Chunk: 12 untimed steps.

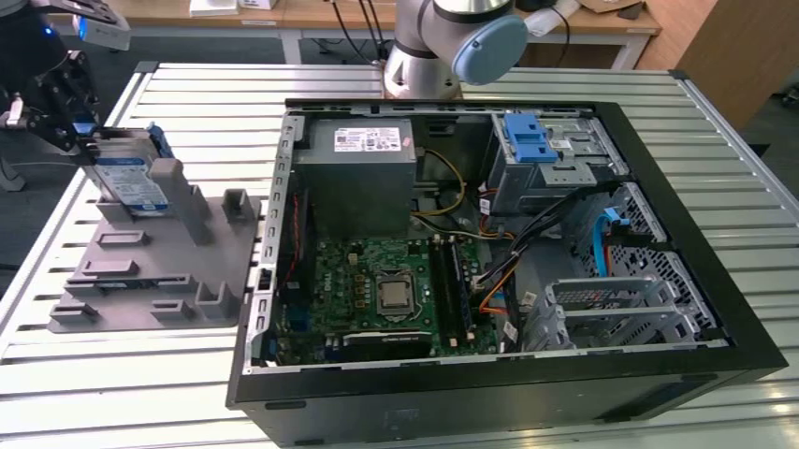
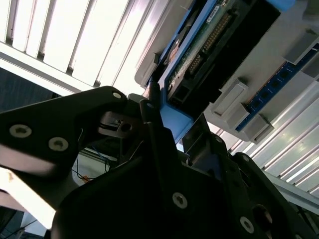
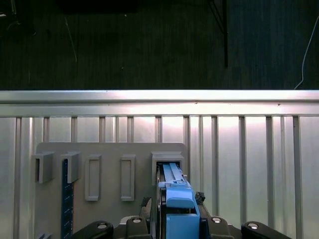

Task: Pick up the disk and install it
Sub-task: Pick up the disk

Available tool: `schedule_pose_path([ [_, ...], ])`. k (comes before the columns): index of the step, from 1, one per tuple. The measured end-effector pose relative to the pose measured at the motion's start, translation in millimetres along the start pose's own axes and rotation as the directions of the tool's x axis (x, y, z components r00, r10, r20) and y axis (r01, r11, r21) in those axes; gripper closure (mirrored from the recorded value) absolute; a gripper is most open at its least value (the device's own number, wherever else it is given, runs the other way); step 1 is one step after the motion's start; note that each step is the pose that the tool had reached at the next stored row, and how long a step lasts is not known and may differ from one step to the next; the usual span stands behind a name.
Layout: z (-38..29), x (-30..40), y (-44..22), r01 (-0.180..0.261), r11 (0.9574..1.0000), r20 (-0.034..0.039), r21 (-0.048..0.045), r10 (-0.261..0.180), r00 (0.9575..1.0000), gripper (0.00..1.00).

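The pick-up step is in hand. The disk [image 1: 129, 178] stands upright in a slot of the grey holder [image 1: 150, 271], at the exterior view's left, well apart from the open case [image 1: 500, 234]. The gripper [image 3: 169, 211] has its jaws clenched on the disk's blue bracket [image 3: 175, 196]. A straight lift out of the slot seems needed before carrying it to the case.

The exterior view looks down from high at the near side onto the slatted worktop [image 1: 525, 89], taking in the open computer case [image 1: 500, 243] and the grey holder [image 1: 156, 257] at its left. The first wrist view faces straight down, close above that holder [image 3: 112, 149]. The second wrist view peers up along the dark fingers [image 2: 154, 134], very close. All three share the holder.
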<state>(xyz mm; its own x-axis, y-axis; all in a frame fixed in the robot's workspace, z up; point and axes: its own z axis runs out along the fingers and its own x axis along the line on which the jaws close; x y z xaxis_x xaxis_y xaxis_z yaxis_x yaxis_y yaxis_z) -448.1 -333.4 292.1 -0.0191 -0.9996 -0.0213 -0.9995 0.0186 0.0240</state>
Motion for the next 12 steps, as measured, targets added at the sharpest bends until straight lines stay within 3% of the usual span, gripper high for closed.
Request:
schedule_pose_path([
  [6,0.1,0.0,0.2,0.000,1.0000,-0.0003,-0.0003,0.000,1.0000,0.56],
  [8,0.1,0.0,0.2,0.000,1.0000,-0.0004,-0.0002,0.000,1.0000,0.64],
  [12,0.2,0.0,0.2,0.000,1.0000,-0.0003,-0.0002,0.000,1.0000,0.64],
])
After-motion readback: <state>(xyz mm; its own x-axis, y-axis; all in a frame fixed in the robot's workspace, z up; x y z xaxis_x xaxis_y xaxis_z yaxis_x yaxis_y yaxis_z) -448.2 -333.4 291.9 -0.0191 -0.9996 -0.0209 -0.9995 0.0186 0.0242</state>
